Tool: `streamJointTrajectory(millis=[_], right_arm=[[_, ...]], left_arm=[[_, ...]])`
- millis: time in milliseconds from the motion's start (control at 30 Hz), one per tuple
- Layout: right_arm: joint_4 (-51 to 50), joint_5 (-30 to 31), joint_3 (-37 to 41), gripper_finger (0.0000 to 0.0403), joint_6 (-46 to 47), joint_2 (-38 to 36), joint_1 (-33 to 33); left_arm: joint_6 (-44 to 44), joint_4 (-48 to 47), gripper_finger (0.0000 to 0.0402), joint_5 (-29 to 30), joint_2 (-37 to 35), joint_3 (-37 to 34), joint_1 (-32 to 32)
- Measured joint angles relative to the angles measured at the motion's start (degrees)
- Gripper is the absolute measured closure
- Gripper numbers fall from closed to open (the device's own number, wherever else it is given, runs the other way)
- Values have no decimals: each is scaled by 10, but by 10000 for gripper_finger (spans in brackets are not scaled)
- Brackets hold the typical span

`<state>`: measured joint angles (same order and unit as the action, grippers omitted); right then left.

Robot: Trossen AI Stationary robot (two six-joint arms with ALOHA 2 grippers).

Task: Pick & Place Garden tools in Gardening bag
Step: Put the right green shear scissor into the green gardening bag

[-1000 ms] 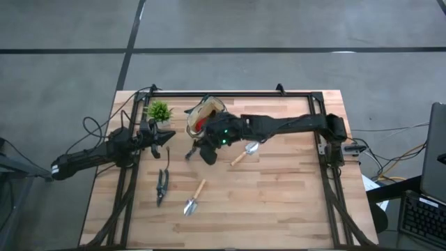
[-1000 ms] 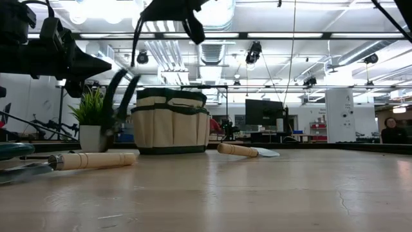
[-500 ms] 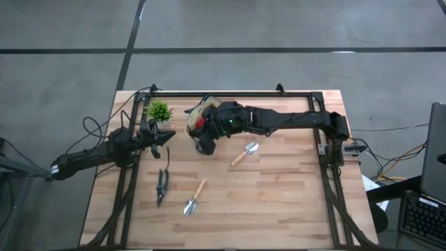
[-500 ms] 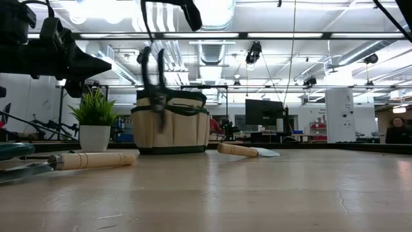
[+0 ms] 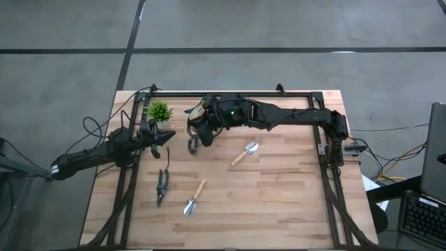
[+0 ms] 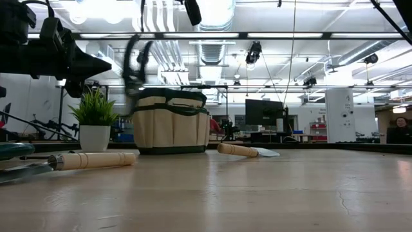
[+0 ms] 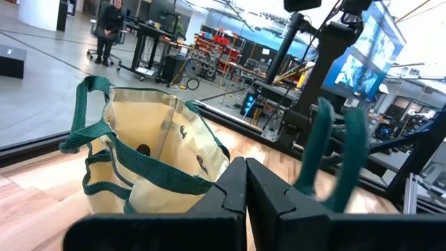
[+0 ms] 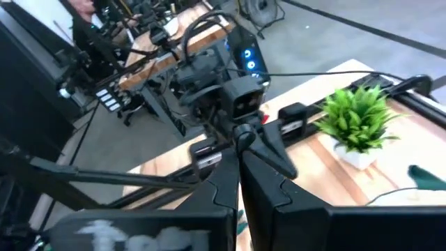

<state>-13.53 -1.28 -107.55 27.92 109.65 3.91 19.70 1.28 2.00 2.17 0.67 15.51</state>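
Observation:
My right gripper (image 5: 196,135) is shut on the cord of the grey shears with green handles (image 7: 338,157). It hangs them in the air just at the near left side of the beige gardening bag (image 6: 170,125), about level with the bag's top. The bag stands upright at the table's far middle. On the table lie dark pruning shears (image 5: 162,185) and two wooden-handled trowels (image 5: 194,199) (image 5: 244,152). My left gripper (image 5: 169,137) waits shut and level at the table's left, pointing toward the bag. My right gripper is shut on the thin cord of the grey shears; the cord shows between its fingers (image 8: 230,183) and the handles. The shears (image 6: 135,61) hang below the fingers, lifted clear of the table and the bag, blurred from swinging.
A small green potted plant (image 5: 159,111) stands at the far left, close beside the bag. A black frame (image 5: 230,94) runs along the table's far and side edges. Bare wood lies at the near right. A person sits far off in the room (image 6: 403,125).
My right gripper has risen and gone toward the table's far edge, closer to the bag, staying shut. The grey shears have come up with it from beside the plant pot's height to the level of the bag's top, swinging.

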Motion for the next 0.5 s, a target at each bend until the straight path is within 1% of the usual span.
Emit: streamJointTrajectory(millis=[167,500], right_arm=[[21,0,0,395,5,0,9],[24,0,0,395,9,0,18]], left_arm=[[0,0,396,0,0,0,0],[0,0,396,0,0,0,0]])
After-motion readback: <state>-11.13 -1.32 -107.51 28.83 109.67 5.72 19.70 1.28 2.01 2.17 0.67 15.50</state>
